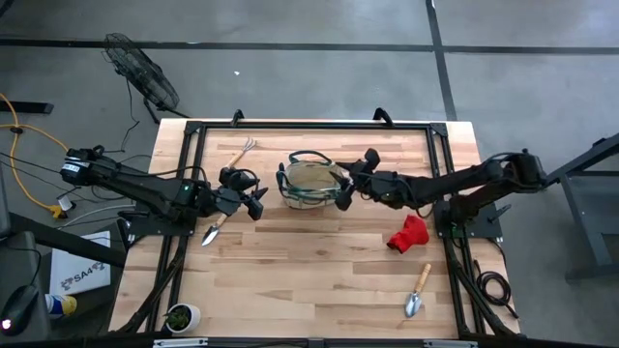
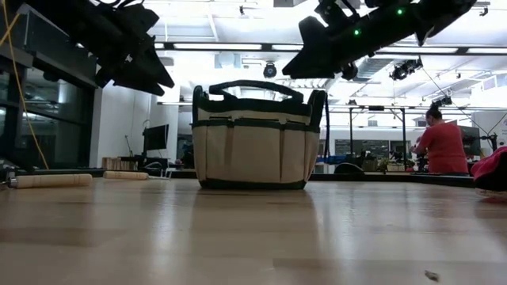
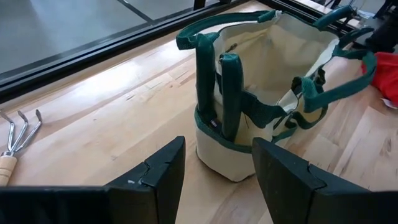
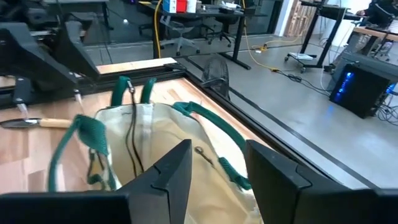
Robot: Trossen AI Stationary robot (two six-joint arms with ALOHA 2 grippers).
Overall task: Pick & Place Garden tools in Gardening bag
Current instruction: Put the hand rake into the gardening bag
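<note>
Beige bag with green trim upright near the far middle of the table, mouth open. Two dark green handles standing in an outer pocket of the bag (probably shears, blades hidden).

Left gripper just beside the bag on its left, above the tabletop, fingers spread apart and holding nothing. Right gripper at the bag's right rim, over the opening, fingers likewise parted and empty; a green loop handle and the canvas lining directly ahead of it.

Hand rake with wooden handle lying left of the bag, near the far edge. Trowel flat on the wood close under the left arm, blade toward the near side. Second trowel near the right front corner, well apart from the bag. Red glove between that trowel and the right arm.

Small white pot with a plant at the left front corner. Person in a red top in the room beyond.
</note>
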